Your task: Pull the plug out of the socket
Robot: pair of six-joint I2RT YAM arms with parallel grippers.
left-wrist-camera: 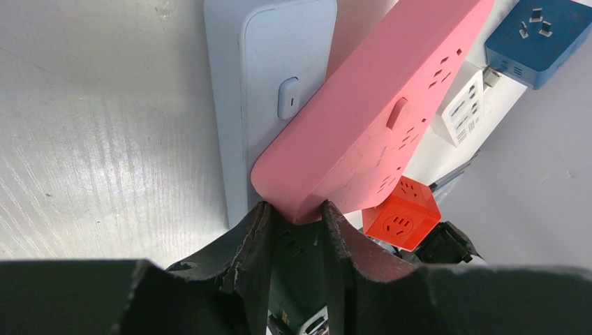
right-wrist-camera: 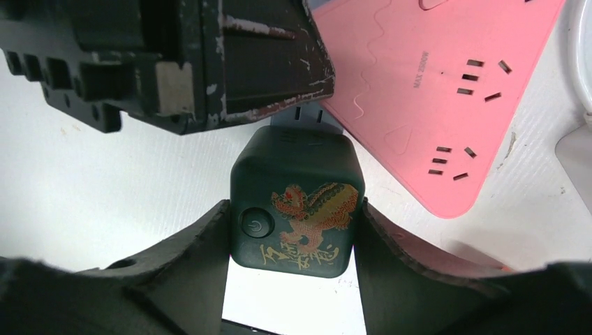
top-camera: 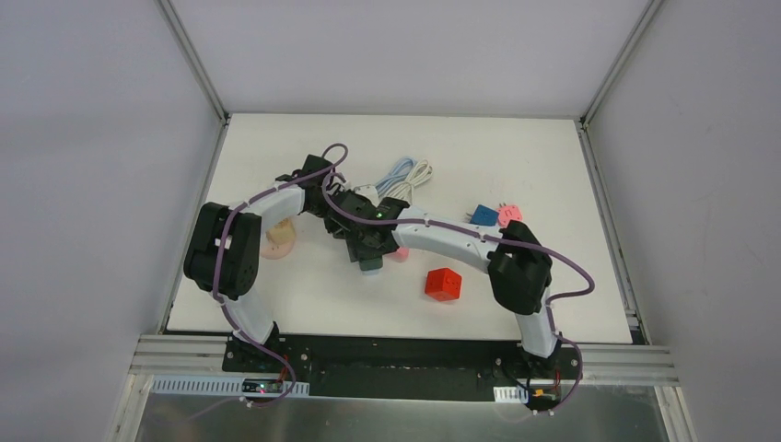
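Green plug (right-wrist-camera: 297, 174) is clamped by right gripper (right-wrist-camera: 293, 216), pink strip (left-wrist-camera: 377, 118) by left gripper (left-wrist-camera: 294, 213); pull is best kept straight, up off the blue strip.

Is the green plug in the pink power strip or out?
Looks out: the plug sits on the blue strip beside the pink power strip, prongs hidden.

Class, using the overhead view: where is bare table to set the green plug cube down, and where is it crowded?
Bare: the near table strip between red cube and the near edge, and the far strip behind the coiled cables. Crowded: the centre around pink power strip and green plug cube.
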